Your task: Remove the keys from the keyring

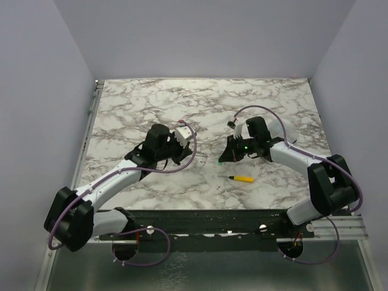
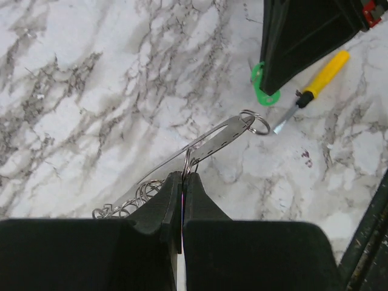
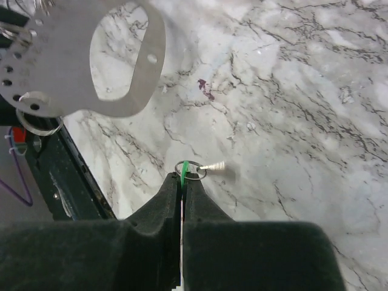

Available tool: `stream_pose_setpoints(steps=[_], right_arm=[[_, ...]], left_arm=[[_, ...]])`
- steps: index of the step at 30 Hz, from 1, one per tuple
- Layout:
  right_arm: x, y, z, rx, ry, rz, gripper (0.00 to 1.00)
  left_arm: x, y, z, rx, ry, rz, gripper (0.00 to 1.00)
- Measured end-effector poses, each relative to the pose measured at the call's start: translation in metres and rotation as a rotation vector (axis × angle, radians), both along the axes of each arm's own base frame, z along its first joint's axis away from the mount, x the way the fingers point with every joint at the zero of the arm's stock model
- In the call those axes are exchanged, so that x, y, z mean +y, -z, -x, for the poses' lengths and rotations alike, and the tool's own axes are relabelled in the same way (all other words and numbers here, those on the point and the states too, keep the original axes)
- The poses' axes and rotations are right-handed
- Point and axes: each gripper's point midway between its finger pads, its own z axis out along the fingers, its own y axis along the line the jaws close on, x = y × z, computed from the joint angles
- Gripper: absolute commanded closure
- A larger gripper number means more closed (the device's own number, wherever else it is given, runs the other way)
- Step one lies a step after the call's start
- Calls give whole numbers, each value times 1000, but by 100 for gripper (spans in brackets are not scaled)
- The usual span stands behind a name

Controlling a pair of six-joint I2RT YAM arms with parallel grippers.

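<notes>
There is one keyring (image 2: 221, 134), a flat silvery oblong plate with a row of small holes. There is one key (image 2: 264, 97) with a green head and one yellow-handled screwdriver (image 2: 324, 74). No other key can be made out. I count three single small split rings, one at the far end of the plate (image 2: 259, 123), one on its near part and one on the green key (image 3: 193, 170). There is also a tangle of thin wire rings (image 2: 124, 206) whose number I cannot tell.

The left gripper (image 2: 182, 179) is closed, and its fingertips pinch a thin ring that hangs on the near part of the keyring. From there the plate stretches away to the front right of the fingers. The wire tangle lies just to their left.

The right gripper (image 3: 182, 180) is also closed, and it is pinching the green head of the key. The little ring and the pale blade stick out just beyond its tips. The keyring appears up and to the left of this gripper, apart from the key. The screwdriver lies on the marble table (image 1: 151, 103) just beside it, on the side of the arm bases.

Both arms reach forward from their bases with the elbows outward. They bend in to the middle, so the two grippers face each other, near but not touching.
</notes>
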Motion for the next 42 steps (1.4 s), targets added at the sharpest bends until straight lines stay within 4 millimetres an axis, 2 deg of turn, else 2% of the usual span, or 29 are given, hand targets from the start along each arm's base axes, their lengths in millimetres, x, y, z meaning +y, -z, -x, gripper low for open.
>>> stream_pose_setpoints(steps=[6, 10, 13, 17, 22, 25, 28, 32, 34, 38, 39, 42], right_arm=[[-11, 3, -5, -1, 14, 44, 99], [-15, 9, -8, 2, 17, 70, 100], [-17, 18, -10, 21, 22, 100, 99], [-18, 29, -14, 55, 22, 132, 99], [-21, 37, -13, 83, 14, 163, 98], [-23, 41, -14, 96, 16, 184, 87], [-25, 45, -16, 108, 16, 211, 68], [-29, 48, -14, 116, 1, 242, 53], [-30, 48, -13, 116, -7, 249, 43], [-33, 46, -10, 108, -25, 263, 24], [-34, 44, -10, 100, -29, 264, 18], [-34, 34, -11, 70, -38, 260, 8]], left_arm=[[-10, -9, -42, -111, -1, -52, 100], [-17, -6, -62, -151, 11, -79, 100], [-15, -2, -69, -179, 11, -107, 100], [-5, 9, -64, -223, 39, -157, 100], [26, 46, -26, -215, 106, -268, 100], [39, 60, -8, -199, 141, -318, 100], [45, 65, 0, -192, 158, -345, 100], [51, 66, 6, -185, 169, -364, 76], [53, 67, 10, -177, 172, -371, 65], [61, 70, 18, -146, 172, -398, 51], [63, 71, 21, -131, 172, -409, 43], [69, 67, 27, -102, 170, -426, 36]])
